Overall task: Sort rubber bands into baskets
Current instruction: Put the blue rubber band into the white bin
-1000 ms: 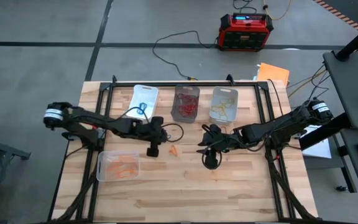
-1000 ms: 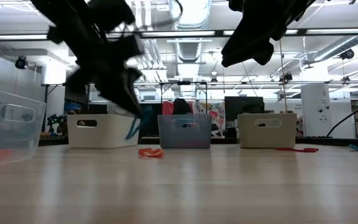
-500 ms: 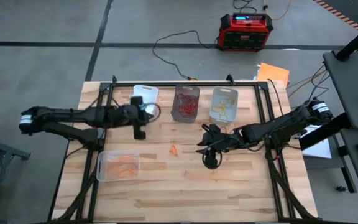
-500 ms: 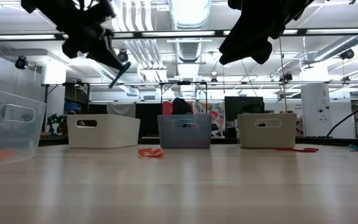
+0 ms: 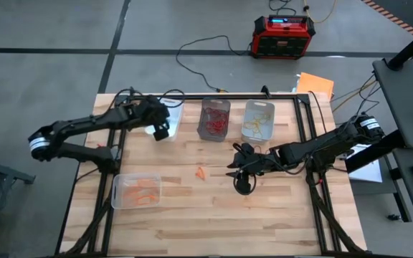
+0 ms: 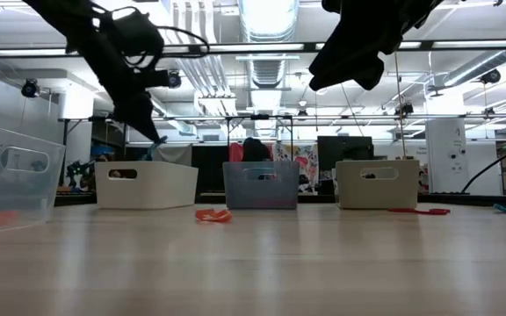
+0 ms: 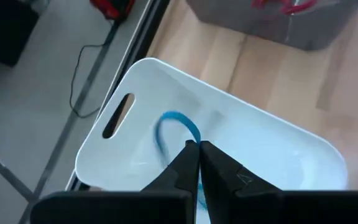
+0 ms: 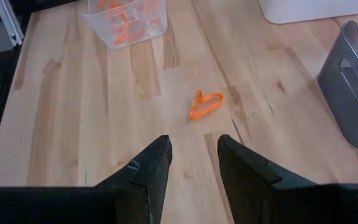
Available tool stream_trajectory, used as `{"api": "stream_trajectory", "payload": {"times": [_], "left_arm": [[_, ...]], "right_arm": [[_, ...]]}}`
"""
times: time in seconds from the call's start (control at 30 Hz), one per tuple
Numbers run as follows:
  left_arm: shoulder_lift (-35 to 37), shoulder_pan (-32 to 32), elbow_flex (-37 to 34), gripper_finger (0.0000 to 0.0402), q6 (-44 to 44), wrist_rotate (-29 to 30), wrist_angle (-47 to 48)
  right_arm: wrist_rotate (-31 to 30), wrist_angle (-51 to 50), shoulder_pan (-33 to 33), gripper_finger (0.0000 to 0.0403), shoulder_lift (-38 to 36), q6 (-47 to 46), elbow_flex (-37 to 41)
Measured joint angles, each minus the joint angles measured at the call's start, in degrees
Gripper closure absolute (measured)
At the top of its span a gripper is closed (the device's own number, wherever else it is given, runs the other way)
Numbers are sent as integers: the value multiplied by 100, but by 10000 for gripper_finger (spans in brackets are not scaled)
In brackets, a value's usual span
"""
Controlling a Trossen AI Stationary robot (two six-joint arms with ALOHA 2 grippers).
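Left gripper (image 7: 194,149): hovering over white basket (image 7: 135,149), fingers pinching blue rubber band (image 7: 178,122)
Clear basket (image 5: 135,190): sitting near left, holding orange bands
Orange rubber band (image 5: 201,173): lying loose mid-table
Right gripper (image 8: 192,152): waiting just beside it, fingers parted, gripping nothing
Writing: none readable

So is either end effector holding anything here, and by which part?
The left end effector, shut above the white basket, pinches a blue rubber band at one end of its loop. The right end effector is open, holding nothing.
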State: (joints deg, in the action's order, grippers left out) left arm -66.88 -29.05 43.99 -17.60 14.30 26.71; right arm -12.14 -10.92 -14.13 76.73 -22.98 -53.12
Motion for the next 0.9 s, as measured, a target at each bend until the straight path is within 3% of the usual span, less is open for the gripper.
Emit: {"api": "stream_trajectory", "payload": {"times": [0.17,0.33,0.43,0.53,0.63,0.9], "left_arm": [[-348,-36,-2,389,63,9,-80],[-574,-36,-2,346,164,22,-91],[-593,-32,21,316,181,320,-93],[-476,-2,24,291,212,455,-69],[-266,91,26,276,339,207,-22],[357,873,35,275,767,-33,-232]], "right_arm": [[0,17,0,275,0,2,0],[0,34,0,275,0,-18,0],[0,35,0,275,0,-146,0],[2,36,0,275,0,-351,0],[4,32,0,275,0,-531,0],[-23,-157,0,275,0,-1106,0]]}}
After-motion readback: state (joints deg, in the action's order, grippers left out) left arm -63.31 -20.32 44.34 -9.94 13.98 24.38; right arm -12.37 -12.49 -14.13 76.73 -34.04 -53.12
